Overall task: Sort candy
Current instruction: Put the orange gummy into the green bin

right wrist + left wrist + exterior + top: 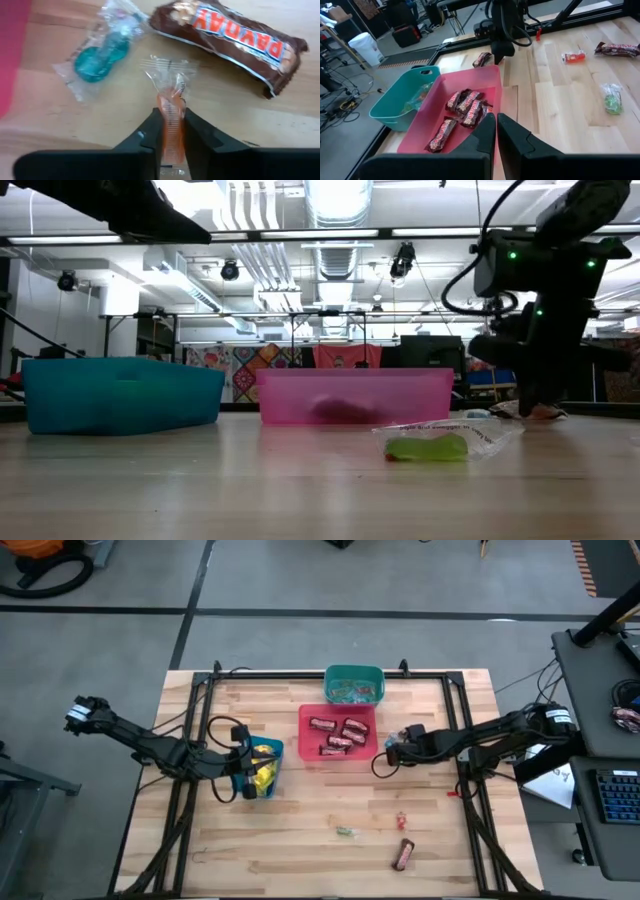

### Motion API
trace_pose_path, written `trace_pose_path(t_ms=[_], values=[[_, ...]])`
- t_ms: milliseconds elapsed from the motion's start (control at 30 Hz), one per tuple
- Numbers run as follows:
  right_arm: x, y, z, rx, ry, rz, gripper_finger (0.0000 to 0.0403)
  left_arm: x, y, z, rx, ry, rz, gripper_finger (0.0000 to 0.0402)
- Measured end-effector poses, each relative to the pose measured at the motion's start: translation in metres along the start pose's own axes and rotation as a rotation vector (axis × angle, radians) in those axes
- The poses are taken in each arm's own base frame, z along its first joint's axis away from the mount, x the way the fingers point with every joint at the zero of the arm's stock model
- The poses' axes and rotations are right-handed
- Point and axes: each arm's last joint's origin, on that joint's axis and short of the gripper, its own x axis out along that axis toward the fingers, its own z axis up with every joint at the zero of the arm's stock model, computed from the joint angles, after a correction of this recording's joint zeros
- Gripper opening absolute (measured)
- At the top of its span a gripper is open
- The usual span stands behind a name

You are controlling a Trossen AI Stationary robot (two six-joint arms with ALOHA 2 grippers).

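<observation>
Right gripper (172, 131) down at the table just beside the red bin's (306, 740) right side; fingers (147, 135) clamped on an orange wrapped candy (171, 117), its clear wrapper end fanned out ahead of the tips; in the high view the same gripper (392, 753) sits low over the wood near the bin's lower right corner.

Close around that grip, on bare table: a teal-blue wrapped candy (95, 57) to one side, a brown PayDay bar (235, 42) to the other; neither touches the fingers.

Left gripper (496, 131) clenched, fingertips pressed together with nothing between them; it hangs over the blue bin (276, 766), which holds yellow packets (263, 770); left wrist view looks across the red bin toward the right arm.

Red bin holds several brown-red bars (340, 734), lying jumbled; teal bin (353, 672) behind it, touching or nearly so, holds small green and mixed pieces (355, 690).

Loose candy on the front part of the table, well apart from the bins: a green wrapped piece (345, 831); a red wrapped piece (402, 821); a brown-red bar (404, 854) nearest the front edge. Low view shows the green piece (428, 447) in its clear wrapper, flat on the wood, in front of the red bin.

Wooden table (300, 850) with black frame rails along both sides.
</observation>
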Motion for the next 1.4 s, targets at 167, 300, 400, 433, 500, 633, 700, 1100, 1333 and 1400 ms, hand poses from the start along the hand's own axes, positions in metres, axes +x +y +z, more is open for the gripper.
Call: trace_pose_path(t_ms=[167,300,400,433,500,633,700,1100,1333,1400], values=[[-0.011,0.008,0.006,-0.058,0.000,0.019,0.0034,0.000,0.000,0.000,-0.011,0.000,0.000,0.0000],[-0.028,0.015,0.014,-0.096,-0.011,0.039,0.0032,0.000,0.000,0.000,-0.012,0.000,0.000,0.0000],[-0.044,0.026,0.023,-0.142,-0.042,0.102,0.0032,0.000,0.000,0.000,-0.012,0.000,0.000,0.0000],[-0.049,0.030,0.026,-0.167,-0.063,0.119,0.0032,0.000,0.000,0.000,-0.012,0.000,0.000,0.0000],[-0.060,0.038,0.033,-0.212,-0.128,0.147,0.0031,0.000,0.000,0.000,-0.014,0.000,0.000,0.0000],[-0.077,0.050,0.052,-0.293,-0.291,0.153,0.0031,0.001,-0.001,-0.001,-0.011,0.005,0.000,0.0000],[-0.084,0.055,0.062,-0.318,-0.382,0.149,0.0031,0.002,-0.001,-0.001,-0.010,0.007,0.000,0.0000],[-0.087,0.060,0.132,-0.395,-0.615,0.216,0.0031,0.011,-0.008,-0.003,-0.013,0.018,-0.001,0.0001],[-0.079,0.049,0.159,-0.359,-0.644,0.243,0.0031,0.013,-0.010,-0.004,-0.015,0.026,-0.001,0.0001],[-0.075,0.049,0.163,-0.360,-0.652,0.231,0.0031,0.013,-0.010,-0.004,-0.015,0.025,-0.001,0.0001]])
